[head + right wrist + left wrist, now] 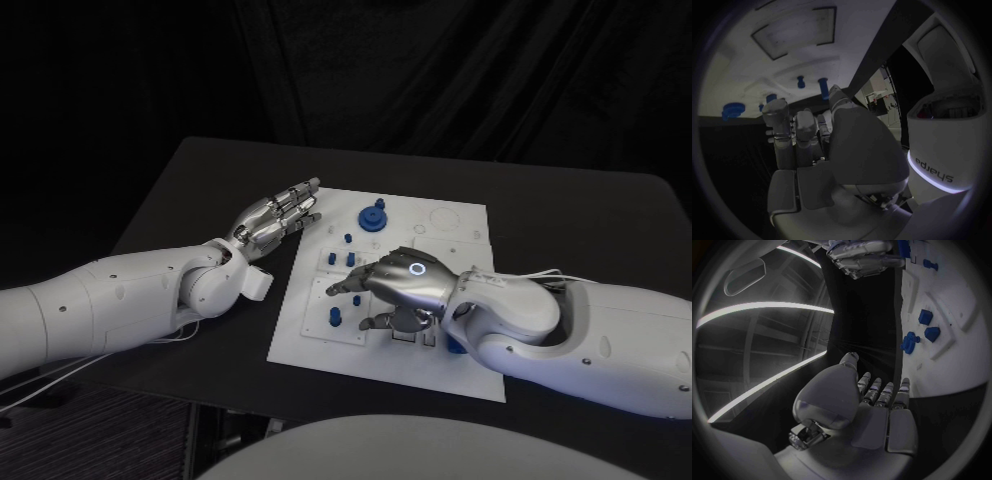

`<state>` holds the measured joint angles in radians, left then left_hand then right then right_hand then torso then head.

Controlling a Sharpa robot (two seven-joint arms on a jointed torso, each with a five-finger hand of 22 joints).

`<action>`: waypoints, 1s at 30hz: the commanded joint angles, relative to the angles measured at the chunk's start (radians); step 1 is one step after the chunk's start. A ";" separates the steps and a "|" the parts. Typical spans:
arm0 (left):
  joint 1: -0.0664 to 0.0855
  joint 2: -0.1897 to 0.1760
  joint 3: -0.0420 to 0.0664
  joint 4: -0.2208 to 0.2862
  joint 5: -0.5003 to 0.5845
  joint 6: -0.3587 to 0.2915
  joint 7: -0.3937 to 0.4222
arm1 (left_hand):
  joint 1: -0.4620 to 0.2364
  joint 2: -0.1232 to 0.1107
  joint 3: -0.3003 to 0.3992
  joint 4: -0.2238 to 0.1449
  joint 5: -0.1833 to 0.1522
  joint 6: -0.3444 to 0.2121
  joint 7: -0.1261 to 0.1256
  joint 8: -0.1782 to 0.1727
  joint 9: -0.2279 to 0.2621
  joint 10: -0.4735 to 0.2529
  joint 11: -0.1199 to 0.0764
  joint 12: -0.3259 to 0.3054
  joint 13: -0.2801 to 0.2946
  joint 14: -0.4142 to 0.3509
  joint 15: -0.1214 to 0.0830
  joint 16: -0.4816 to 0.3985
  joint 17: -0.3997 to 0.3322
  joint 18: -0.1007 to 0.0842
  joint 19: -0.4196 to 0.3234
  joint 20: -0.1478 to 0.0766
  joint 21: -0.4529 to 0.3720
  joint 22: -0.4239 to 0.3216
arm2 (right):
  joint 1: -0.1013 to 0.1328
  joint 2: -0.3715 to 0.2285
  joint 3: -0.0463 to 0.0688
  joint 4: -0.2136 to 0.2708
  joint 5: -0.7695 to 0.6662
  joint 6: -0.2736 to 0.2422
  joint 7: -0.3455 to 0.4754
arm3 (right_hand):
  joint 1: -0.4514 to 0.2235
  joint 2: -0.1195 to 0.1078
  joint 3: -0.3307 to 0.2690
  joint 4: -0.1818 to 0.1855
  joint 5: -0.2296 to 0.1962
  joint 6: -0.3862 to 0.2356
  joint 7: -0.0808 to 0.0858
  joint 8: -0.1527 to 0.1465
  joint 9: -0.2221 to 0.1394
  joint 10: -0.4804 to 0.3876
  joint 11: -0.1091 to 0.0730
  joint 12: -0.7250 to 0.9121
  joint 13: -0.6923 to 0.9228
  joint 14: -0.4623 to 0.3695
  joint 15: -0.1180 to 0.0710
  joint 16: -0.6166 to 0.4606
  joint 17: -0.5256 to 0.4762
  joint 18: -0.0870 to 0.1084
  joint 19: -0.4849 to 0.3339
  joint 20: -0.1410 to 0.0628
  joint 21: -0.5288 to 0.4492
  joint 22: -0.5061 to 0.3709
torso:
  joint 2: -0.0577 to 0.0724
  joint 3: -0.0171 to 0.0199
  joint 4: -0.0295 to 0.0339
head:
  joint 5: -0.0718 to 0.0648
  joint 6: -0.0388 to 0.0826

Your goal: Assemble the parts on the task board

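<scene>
Over the task board [447, 225] hovers the right hand [397, 283], fingers curled downward among small blue parts [333, 261]; whether it grips one I cannot tell. Just beyond the board's edge, the left hand [278, 215] lies open, a round blue part [375, 214] beside its fingertips.

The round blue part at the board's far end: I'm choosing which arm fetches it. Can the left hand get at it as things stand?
Probably yes. The left hand is open at the task board's left edge, beside the round blue part, with nothing between them; the right hand sits farther from it.
</scene>
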<state>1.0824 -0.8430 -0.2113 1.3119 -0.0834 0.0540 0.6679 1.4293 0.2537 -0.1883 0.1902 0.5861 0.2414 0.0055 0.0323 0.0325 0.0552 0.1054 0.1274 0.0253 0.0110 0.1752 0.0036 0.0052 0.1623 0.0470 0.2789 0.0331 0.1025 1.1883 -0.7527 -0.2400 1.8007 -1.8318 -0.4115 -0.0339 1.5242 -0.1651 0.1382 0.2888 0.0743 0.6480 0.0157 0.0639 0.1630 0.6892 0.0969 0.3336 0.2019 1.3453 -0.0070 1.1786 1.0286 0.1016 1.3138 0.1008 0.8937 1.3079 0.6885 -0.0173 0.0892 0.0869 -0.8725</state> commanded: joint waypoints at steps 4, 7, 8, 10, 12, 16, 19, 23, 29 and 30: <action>-0.006 -0.005 0.001 0.000 0.005 0.010 0.007 | 0.007 0.005 -0.001 -0.007 0.004 0.001 0.007 0.003 0.001 -0.005 0.000 -0.002 0.000 0.001 0.004 0.001 -0.001 0.012 -0.001 0.003 -0.004 -0.001 | 0.069 -0.108 0.002 0.068 0.245 -0.221 0.082 | 0.047 0.040 0.030 -0.009 0.096 0.089 0.036 0.030 0.002 0.036 -0.002 0.110 0.027 0.039 -0.003 0.044 0.044 0.005 0.045 -0.003 0.072 0.123 | 0.001 -0.0008 0.0013 | -0.019 0.000; -0.007 -0.007 0.001 0.001 0.005 0.008 0.007 | 0.007 0.005 -0.001 -0.008 0.004 0.001 0.008 0.003 0.001 -0.005 0.000 -0.001 0.000 0.001 0.004 0.001 -0.001 0.012 -0.001 0.003 -0.004 -0.001 | 0.100 -0.161 0.000 0.091 0.312 -0.195 0.069 | 0.055 0.051 0.038 -0.011 0.116 0.116 0.052 0.040 0.002 0.063 -0.002 0.143 0.032 0.047 -0.004 0.051 0.052 0.002 0.054 -0.005 0.088 0.126 | 0.001 -0.0021 0.0015 | -0.029 0.000; -0.008 -0.008 0.001 0.002 0.005 0.007 0.006 | 0.007 0.005 -0.001 -0.008 0.004 0.001 0.008 0.003 0.001 -0.005 0.000 -0.001 0.000 0.001 0.004 0.001 -0.001 0.012 -0.001 0.003 -0.004 -0.001 | 0.112 -0.184 -0.001 0.099 0.343 -0.171 0.056 | 0.059 0.056 0.044 -0.012 0.128 0.128 0.061 0.044 0.003 0.086 -0.002 0.161 0.036 0.049 -0.004 0.053 0.053 0.001 0.057 -0.005 0.095 0.128 | 0.001 -0.0027 0.0015 | -0.036 0.000; -0.008 -0.008 0.001 0.001 0.005 0.006 0.006 | 0.007 0.005 -0.001 -0.008 0.004 0.001 0.008 0.003 0.001 -0.005 0.000 -0.001 0.000 0.001 0.004 0.001 -0.001 0.012 -0.001 0.003 -0.004 -0.001 | 0.130 -0.229 -0.003 0.110 0.413 -0.103 0.016 | 0.079 0.070 0.064 -0.020 0.169 0.177 0.089 0.066 0.011 0.227 -0.033 0.243 0.062 0.053 -0.006 0.053 0.054 0.000 0.062 -0.004 0.105 0.130 | 0.000 -0.0038 0.0005 | -0.049 0.000; -0.008 -0.008 0.001 0.000 0.005 0.004 0.006 | 0.007 0.005 -0.001 -0.008 0.004 0.001 0.008 0.003 0.001 -0.005 0.000 -0.001 0.000 0.001 0.004 0.001 -0.001 0.012 -0.001 0.003 -0.004 -0.001 | 0.140 -0.264 -0.005 0.112 0.476 -0.028 -0.036 | 0.094 0.065 0.076 -0.034 0.201 0.252 0.094 0.106 0.032 0.345 -0.070 0.340 0.112 0.057 -0.033 0.054 0.056 0.000 0.065 -0.023 0.113 0.131 | 0.000 -0.0040 -0.0003 | -0.069 0.000; -0.009 -0.008 0.001 0.003 0.005 0.002 0.006 | 0.006 0.005 -0.002 -0.008 0.004 0.002 0.008 0.003 0.001 -0.005 0.000 0.000 0.000 0.001 0.004 0.001 -0.001 0.012 -0.001 0.003 -0.004 -0.001 | 0.148 -0.326 -0.006 0.099 0.564 0.140 -0.194 | -0.004 0.057 0.042 -0.005 0.187 0.289 0.090 0.171 0.072 0.371 -0.080 0.688 0.461 0.059 -0.037 0.044 0.047 0.004 0.055 -0.034 0.084 0.123 | 0.001 -0.0052 -0.0019 | -0.109 0.000; -0.009 -0.008 0.001 0.005 0.005 0.001 0.006 | 0.006 0.005 -0.002 -0.008 0.004 0.002 0.008 0.003 0.001 -0.005 0.000 0.000 0.000 0.001 0.004 0.001 -0.001 0.012 -0.001 0.003 -0.004 -0.001 | 0.144 -0.360 -0.007 0.091 0.590 0.200 -0.286 | -0.121 0.058 0.006 -0.006 0.198 0.269 0.091 0.195 0.088 0.424 -0.076 0.863 0.703 0.071 -0.037 0.064 0.073 -0.004 0.078 -0.034 0.131 0.134 | 0.001 -0.0040 -0.0016 | -0.138 0.000; -0.009 -0.012 0.001 0.007 0.005 -0.002 0.010 | 0.004 0.004 -0.002 -0.010 0.004 0.007 0.011 0.004 0.002 -0.003 -0.004 0.003 0.001 0.002 0.000 0.001 0.000 0.013 0.001 0.003 -0.003 0.001 | 0.131 -0.395 -0.007 0.088 0.610 0.218 -0.367 | -0.187 0.060 -0.010 -0.006 0.207 0.298 0.075 0.241 0.114 0.639 -0.085 1.085 1.054 0.146 -0.044 0.203 0.259 -0.029 0.138 -0.043 0.286 0.168 | 0.001 -0.0033 0.0014 | -0.169 0.000; -0.009 -0.017 0.001 0.010 0.005 -0.005 0.014 | 0.003 0.004 -0.003 -0.010 0.004 0.006 0.011 0.004 0.002 -0.003 -0.005 0.003 0.001 0.001 -0.001 0.001 -0.001 0.014 0.001 0.002 -0.003 0.001 | 0.106 -0.423 -0.008 0.101 0.622 0.244 -0.449 | -0.407 0.061 -0.032 0.004 0.169 0.341 0.042 0.380 0.239 0.882 -0.109 1.237 1.369 0.226 -0.066 0.392 0.542 -0.063 0.202 -0.064 0.492 0.213 | 0.002 -0.0011 -0.0007 | -0.193 0.000; -0.009 -0.018 0.001 0.011 0.005 -0.005 0.014 | 0.003 0.004 -0.003 -0.010 0.004 0.006 0.011 0.004 0.002 -0.003 -0.005 0.003 0.001 0.001 -0.001 0.001 -0.001 0.014 0.001 0.002 -0.003 0.001 | 0.101 -0.425 -0.008 0.105 0.622 0.247 -0.458 | -0.442 0.057 -0.026 0.007 0.168 0.337 0.036 0.405 0.267 0.882 -0.113 1.237 1.369 0.226 -0.071 0.392 0.542 -0.065 0.204 -0.068 0.503 0.215 | 0.002 -0.0015 -0.0005 | -0.196 0.000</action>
<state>1.0745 -0.8611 -0.2114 1.3188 -0.0832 0.0511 0.6654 1.4293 0.2537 -0.1912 0.1874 0.5861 0.2487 0.0127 0.0321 0.0339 0.0552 0.1055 0.1274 0.0252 0.0111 0.1752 0.0037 0.0052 0.1622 0.0470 0.2789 0.0331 0.1036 1.2946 -1.1761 -0.2476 1.8974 -1.2433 -0.2205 -0.3877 1.0935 -0.1054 0.1091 0.2912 0.2471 0.9862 0.0556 0.4614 0.4223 1.4660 -0.0111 1.5684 1.3082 1.4659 -0.0738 1.5680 1.3081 0.0536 1.4654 0.0372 1.3945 1.3076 0.6902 -0.0195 0.0892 -0.1012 -0.8725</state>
